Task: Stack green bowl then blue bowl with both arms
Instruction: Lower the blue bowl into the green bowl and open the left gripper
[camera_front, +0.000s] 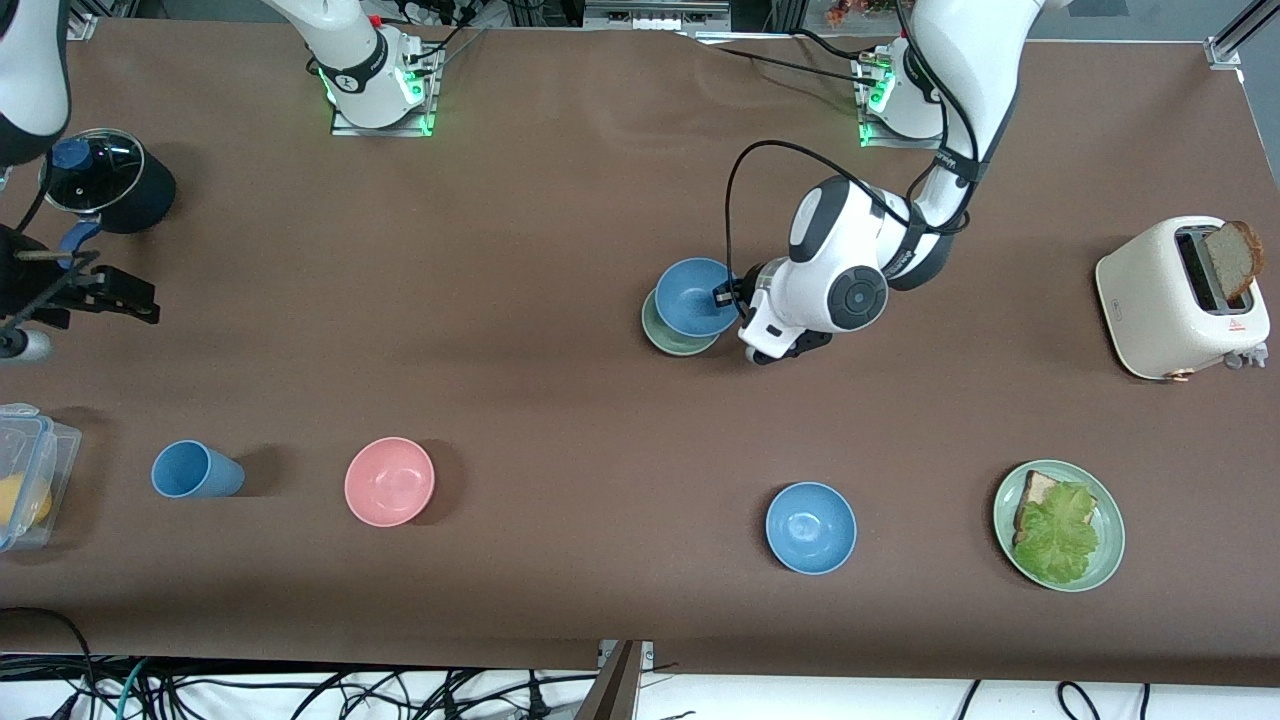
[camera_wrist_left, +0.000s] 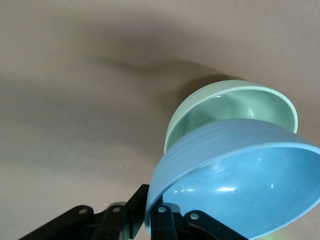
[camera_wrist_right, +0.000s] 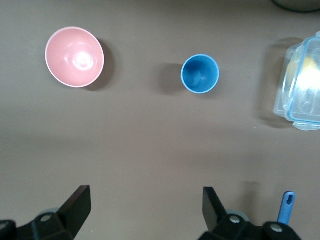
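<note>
The left gripper (camera_front: 728, 297) is clamped on the rim of the dusty blue round bowl (camera_front: 697, 296), holding it tilted over the pale sage-green matte bowl (camera_front: 672, 334), which sits mid-table (whether the two bowls touch, I cannot tell). The right gripper (camera_wrist_right: 146, 206) moves with jaws wide apart above the right arm's end of the table, over bare brown cloth (camera_wrist_right: 150, 140) near the pink bowl (camera_wrist_right: 74, 56) and blue cup (camera_wrist_right: 200, 74).
</note>
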